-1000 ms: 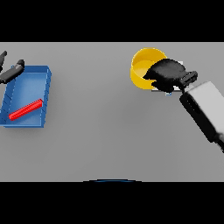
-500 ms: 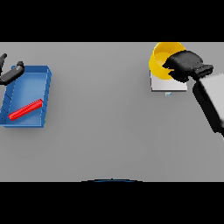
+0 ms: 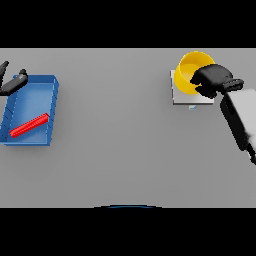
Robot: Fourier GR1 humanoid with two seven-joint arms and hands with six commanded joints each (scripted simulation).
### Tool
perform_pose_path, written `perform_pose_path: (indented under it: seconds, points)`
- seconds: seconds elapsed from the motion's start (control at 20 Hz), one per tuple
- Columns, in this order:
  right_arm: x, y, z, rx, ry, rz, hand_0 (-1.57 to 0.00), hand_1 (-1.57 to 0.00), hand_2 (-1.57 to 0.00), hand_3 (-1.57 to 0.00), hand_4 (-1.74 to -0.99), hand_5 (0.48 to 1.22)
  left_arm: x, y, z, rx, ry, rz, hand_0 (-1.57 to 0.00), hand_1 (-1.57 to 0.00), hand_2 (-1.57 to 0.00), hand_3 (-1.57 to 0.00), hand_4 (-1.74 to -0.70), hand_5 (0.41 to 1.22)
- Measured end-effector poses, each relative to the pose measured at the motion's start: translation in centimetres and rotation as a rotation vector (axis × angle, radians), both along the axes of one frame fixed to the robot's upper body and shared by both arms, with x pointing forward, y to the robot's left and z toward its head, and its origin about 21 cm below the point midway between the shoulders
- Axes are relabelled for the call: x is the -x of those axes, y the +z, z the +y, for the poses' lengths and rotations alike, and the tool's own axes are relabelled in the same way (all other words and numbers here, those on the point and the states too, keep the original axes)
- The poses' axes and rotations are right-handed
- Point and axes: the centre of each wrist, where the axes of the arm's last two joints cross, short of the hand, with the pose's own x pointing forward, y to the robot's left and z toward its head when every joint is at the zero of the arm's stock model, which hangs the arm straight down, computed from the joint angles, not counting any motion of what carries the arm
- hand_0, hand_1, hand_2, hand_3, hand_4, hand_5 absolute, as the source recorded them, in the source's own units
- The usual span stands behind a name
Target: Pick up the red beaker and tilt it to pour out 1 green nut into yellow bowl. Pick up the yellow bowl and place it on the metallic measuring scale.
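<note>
Grey table [image 3: 125,150] — one yellow bowl [image 3: 190,72], one scale [image 3: 180,97].

A yellow bowl [image 3: 191,73], a pale grey scale [image 3: 192,98], a blue tray [image 3: 31,138], a red beaker [image 3: 29,125].

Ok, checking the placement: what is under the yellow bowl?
The pale measuring scale lies beneath the yellow bowl; its left edge and near strip show. The right hand on the bowl's rim covers the rest.

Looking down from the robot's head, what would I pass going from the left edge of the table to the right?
Left hand → blue tray holding a red beaker → yellow bowl over the scale → right hand.
</note>
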Motion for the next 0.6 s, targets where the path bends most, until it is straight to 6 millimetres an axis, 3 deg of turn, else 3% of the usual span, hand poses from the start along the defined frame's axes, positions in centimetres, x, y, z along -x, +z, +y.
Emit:
perform_pose_path:
  seconds: [0.15, 0.25, 0.3, 0.4, 0.6]
  points:
    - [-0.22, -0.32, 0.07, 0.009, -0.012, 0.015, -1.57, -1.57, -1.37, -1.45, -1.741, 1.221, 0.14, 0.01, 0.19, 0.010, -0.013, -0.005, 0.00, 0.00, 0.00, 0.00, -0.84, 0.783]
    - [-0.15, -0.34, -0.06, -0.002, -0.010, 0.018, -1.57, -1.50, -1.44, -1.25, -1.741, 1.221, 0.09, 0.17, 0.20, 0.008, -0.011, -0.001, 0.00, 0.00, 0.00, 0.00, -0.84, 0.779]
    - [0.00, -0.59, -0.30, -0.010, -0.007, 0.019, -1.56, -1.43, -1.34, -1.11, -1.682, 1.221, 0.07, -0.01, 0.33, 0.004, -0.005, 0.004, 0.00, 0.00, 0.00, 0.00, -0.84, 0.775]
    - [-0.19, -0.61, -0.20, -0.006, -0.029, 0.031, -1.33, -1.12, -1.01, -0.82, -1.592, 1.074, 0.11, -0.15, -0.29, 0.009, -0.022, 0.003, 0.00, 0.00, 0.00, 0.00, -0.84, 0.774]
    - [-0.46, -0.35, 0.04, -0.056, -0.068, 0.083, -0.61, -0.56, -0.47, -0.39, -1.496, 0.890, -0.08, -0.07, 0.29, 0.018, -0.010, 0.002, 0.00, 0.00, 0.00, 0.00, -0.84, 0.764]
